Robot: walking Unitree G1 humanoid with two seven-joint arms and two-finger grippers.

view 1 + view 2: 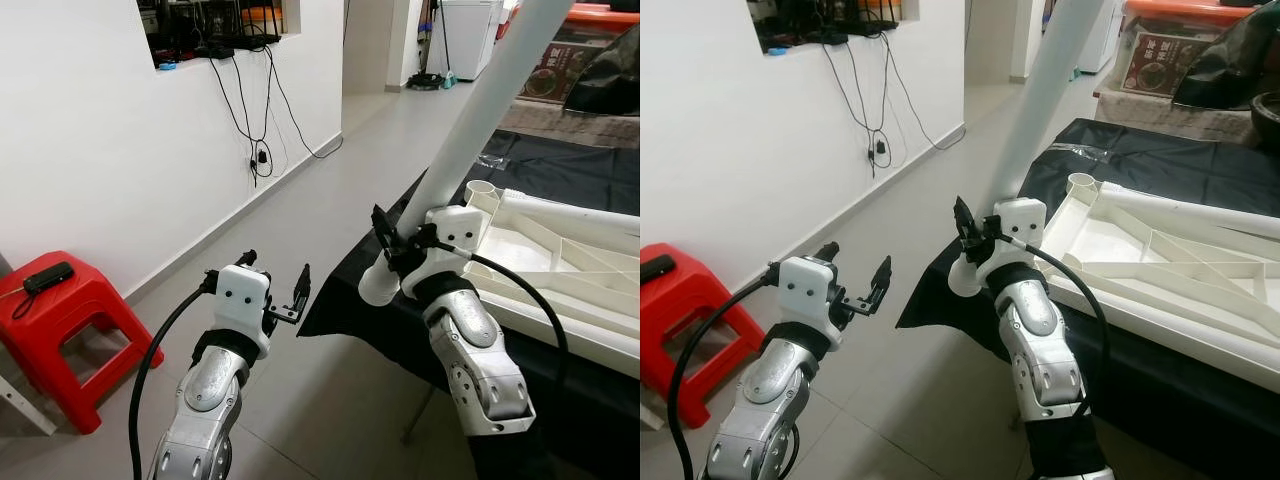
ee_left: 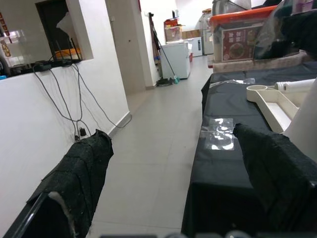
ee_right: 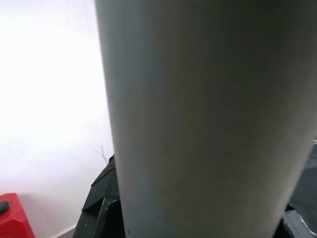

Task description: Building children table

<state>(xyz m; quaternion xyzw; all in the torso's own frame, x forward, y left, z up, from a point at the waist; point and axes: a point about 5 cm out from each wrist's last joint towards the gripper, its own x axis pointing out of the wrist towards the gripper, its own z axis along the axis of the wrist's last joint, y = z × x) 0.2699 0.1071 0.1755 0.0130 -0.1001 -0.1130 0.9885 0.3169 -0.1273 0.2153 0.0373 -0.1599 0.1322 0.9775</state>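
Note:
My right gripper (image 1: 392,240) is shut on a long white tube, the table leg (image 1: 480,110), gripping it near its lower end; the leg slants up and to the right out of frame. In the right wrist view the leg (image 3: 198,119) runs close along the fingers. The white children's tabletop (image 1: 560,270) lies upside down on a black-covered table, ribs up, with a round corner socket (image 1: 480,188) just right of the held leg. My left gripper (image 1: 275,285) is raised over the floor to the left, open and holding nothing; its fingers (image 2: 74,183) stand well apart.
A black cloth (image 1: 560,165) covers the table, with a clear plastic bag (image 2: 220,134) lying on it. A red plastic stool (image 1: 60,320) stands by the white wall at left. Cables (image 1: 262,120) hang down the wall. Grey tiled floor stretches ahead toward a doorway.

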